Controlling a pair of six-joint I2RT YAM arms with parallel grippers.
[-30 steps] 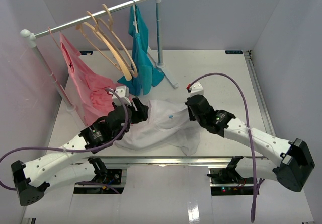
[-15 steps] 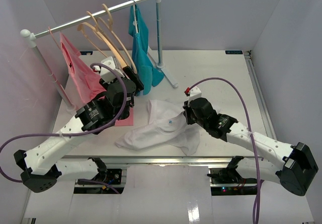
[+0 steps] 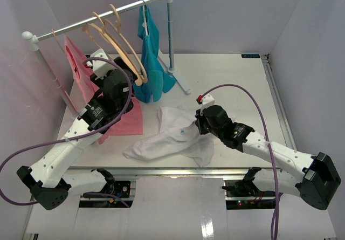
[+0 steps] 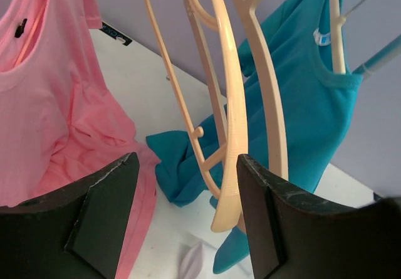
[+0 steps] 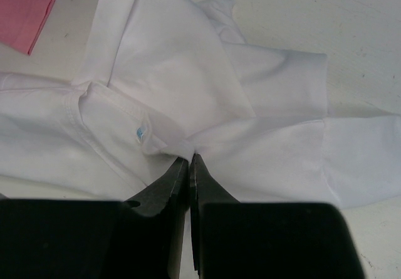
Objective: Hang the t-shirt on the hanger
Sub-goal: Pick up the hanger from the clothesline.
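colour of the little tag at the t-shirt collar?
The tag is pale blue against the white t-shirt; best in right wrist view.

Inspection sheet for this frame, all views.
Surface: white table, no spills seen.
Job's things: t-shirt crumpled on table; hanger bare, on rail.
Clutter: second hanger, pink garment, teal garment, all on rail.
Grippers: left fingers open, facing hanger; right fingers shut on t-shirt near collar.
Cables: purple cables loop above both arms.
Surroundings: plain walls; nothing else seen.
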